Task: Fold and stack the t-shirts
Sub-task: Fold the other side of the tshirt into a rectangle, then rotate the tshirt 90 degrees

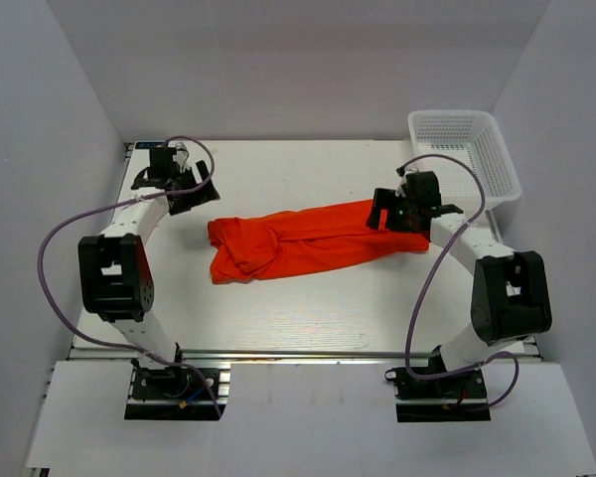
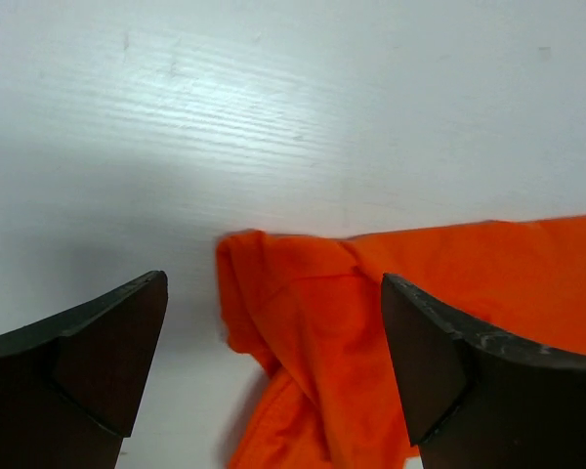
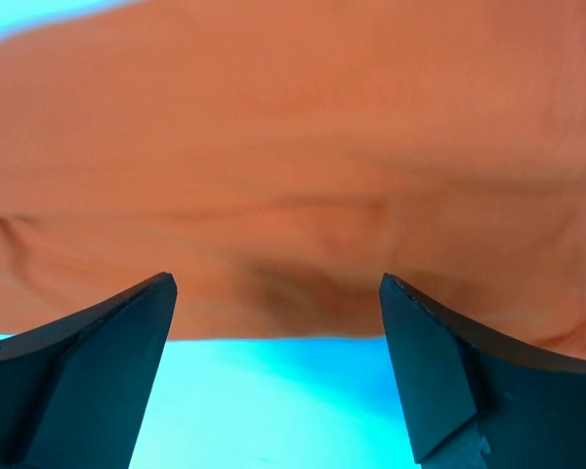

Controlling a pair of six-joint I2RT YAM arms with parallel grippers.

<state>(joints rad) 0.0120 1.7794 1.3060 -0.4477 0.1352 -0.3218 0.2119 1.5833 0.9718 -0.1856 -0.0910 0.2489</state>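
An orange-red t-shirt [image 1: 298, 243] lies bunched in a long, twisted strip across the middle of the white table [image 1: 278, 318]. My left gripper [image 1: 194, 191] hangs open above the table just beyond the shirt's left end, holding nothing. In the left wrist view the shirt's crumpled end [image 2: 332, 332] lies between and below the wide-apart fingers [image 2: 107, 342]. My right gripper [image 1: 385, 214] is open over the shirt's right end. The right wrist view shows the fabric [image 3: 293, 176] filling the frame ahead of the spread fingertips [image 3: 439, 362], with nothing pinched.
A white mesh basket [image 1: 464, 154] stands at the table's back right corner, close behind the right arm. Grey walls enclose the table on three sides. Purple cables loop from both arms.
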